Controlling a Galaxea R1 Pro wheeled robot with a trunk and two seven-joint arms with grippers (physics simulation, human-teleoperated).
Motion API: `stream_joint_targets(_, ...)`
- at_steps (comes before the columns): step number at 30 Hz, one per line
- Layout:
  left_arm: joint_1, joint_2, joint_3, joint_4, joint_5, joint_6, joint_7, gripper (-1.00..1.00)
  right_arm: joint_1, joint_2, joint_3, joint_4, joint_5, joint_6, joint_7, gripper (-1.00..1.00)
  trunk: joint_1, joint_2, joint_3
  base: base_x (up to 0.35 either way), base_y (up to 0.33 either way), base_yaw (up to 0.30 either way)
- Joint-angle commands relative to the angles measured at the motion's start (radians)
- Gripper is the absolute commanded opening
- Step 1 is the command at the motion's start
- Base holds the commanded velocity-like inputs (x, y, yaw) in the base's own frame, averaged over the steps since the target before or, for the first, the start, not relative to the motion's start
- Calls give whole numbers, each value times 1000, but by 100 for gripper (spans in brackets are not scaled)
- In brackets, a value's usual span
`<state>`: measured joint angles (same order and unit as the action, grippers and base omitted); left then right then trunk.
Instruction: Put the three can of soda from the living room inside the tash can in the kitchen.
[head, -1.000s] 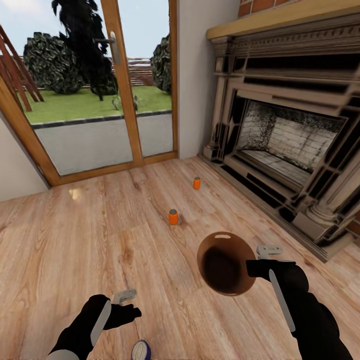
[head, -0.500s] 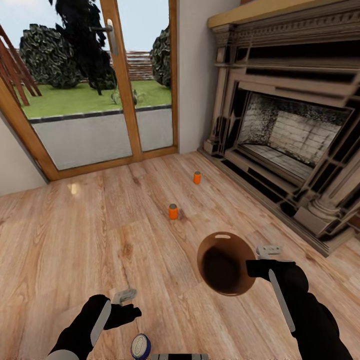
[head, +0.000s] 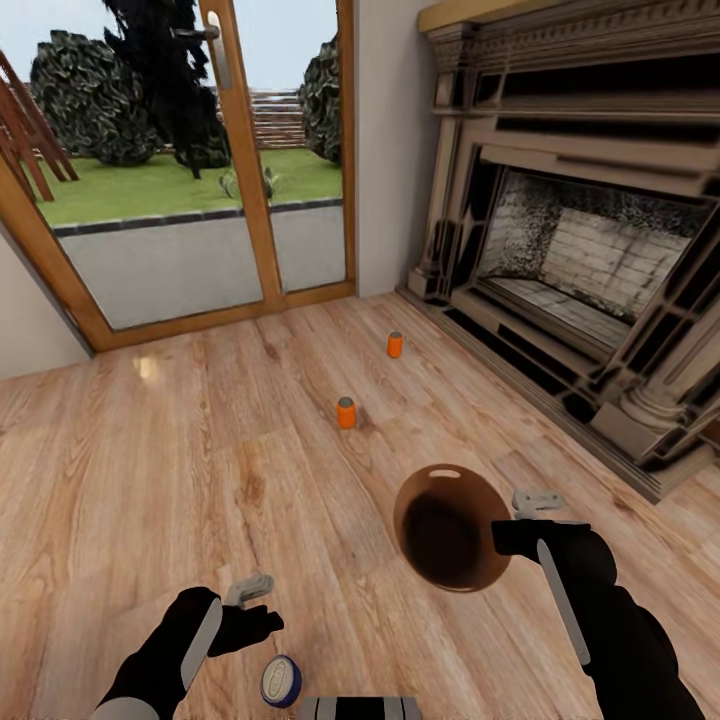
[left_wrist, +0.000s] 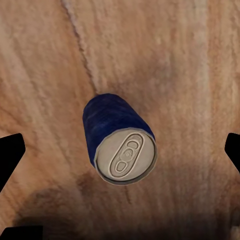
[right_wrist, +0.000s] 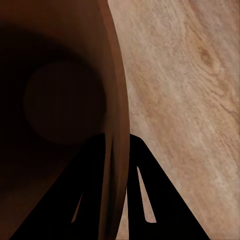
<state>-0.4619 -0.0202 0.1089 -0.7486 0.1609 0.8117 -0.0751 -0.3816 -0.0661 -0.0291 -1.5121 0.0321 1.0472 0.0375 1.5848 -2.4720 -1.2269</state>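
We are carrying the tash can (head: 450, 528) by its rim, the right gripper's (right_wrist: 116, 150) jaws pinching its wall; its inside looks empty. The left gripper (head: 252, 598) is hovering, jaws wide, over the blue can (left_wrist: 120, 140) on the floor (head: 150, 470). Both orange cans (head: 346, 412) (head: 395, 345) are standing farther off, unpicked.

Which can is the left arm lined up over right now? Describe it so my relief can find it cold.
Start at the glass doors and come straight back over the plank floor to the robot's own arms. Just off the open left gripper stands the blue can, upright with its grey top showing. The two orange cans stand farther off, toward the fireplace.
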Motion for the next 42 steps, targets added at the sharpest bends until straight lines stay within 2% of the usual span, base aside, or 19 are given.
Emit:
stream_joint_targets(1, 0, 0, 0, 0, 0, 0, 0, 100, 0, 0, 0, 0, -14, 0, 5, -100, 0, 0, -2, 0, 0, 0)
stream_joint_targets(13, -1, -1, 0, 0, 0, -18, 0, 100, 0, 0, 1, 0, -14, 0, 5, -100, 0, 0, -20, 0, 0, 0)
stream_joint_targets(22, -1, -1, 0, 0, 0, -28, 0, 100, 0, 0, 1, 0, -14, 0, 5, -100, 0, 0, -23, 0, 0, 0)
stream_joint_targets(26, -1, -1, 0, 0, -1, -30, 0, 100, 0, 0, 2, 0, -14, 0, 5, -100, 15, -28, -36, 0, 0, 0)
stream_joint_targets(37, -1, -1, 0, 0, -1, -32, 0, 100, 0, 0, 2, 0, -14, 0, 5, -100, 20, -31, -79, 0, 0, 0)
stream_joint_targets(42, -1, -1, 0, 0, -1, -35, 0, 100, 0, 0, 2, 0, -14, 0, 5, -100, 20, -31, -79, 0, 0, 0)
